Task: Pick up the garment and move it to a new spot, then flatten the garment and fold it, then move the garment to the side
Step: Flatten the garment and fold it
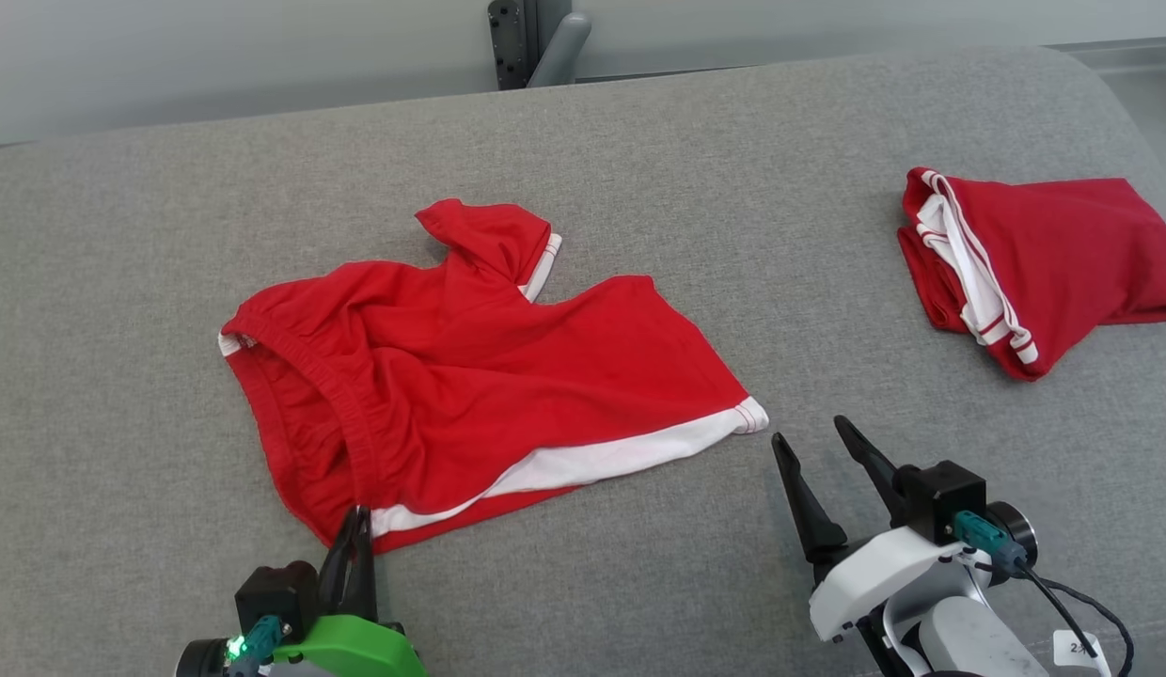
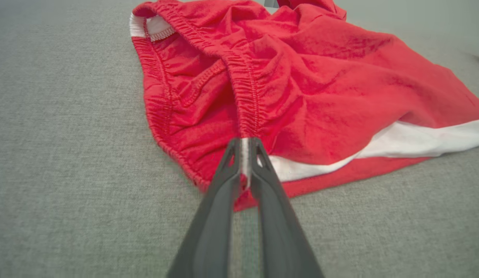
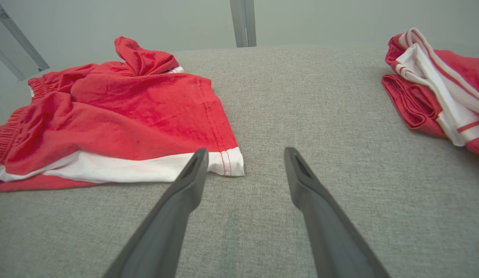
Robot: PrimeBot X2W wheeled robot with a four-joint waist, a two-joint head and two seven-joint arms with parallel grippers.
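The garment [image 1: 489,376], red shorts with white trim and an elastic waistband, lies crumpled on the grey cushioned surface [image 1: 696,169]. My left gripper [image 1: 357,519] is at its near left corner, by the waistband end. In the left wrist view the garment [image 2: 320,88] fills the upper half, and the left gripper [image 2: 245,144] is shut with a strip of white and red cloth pinched between its tips. My right gripper [image 1: 807,429] stands open just right of the white hem corner. In the right wrist view the garment [image 3: 127,108] is at left; the right gripper [image 3: 246,150] holds nothing.
A second red and white garment [image 1: 1053,254], folded, lies at the far right; the right wrist view has it [image 3: 436,88] at its right edge. A dark bracket and grey post [image 1: 536,42] rise behind the surface's back edge. Bare grey fabric lies between the two garments.
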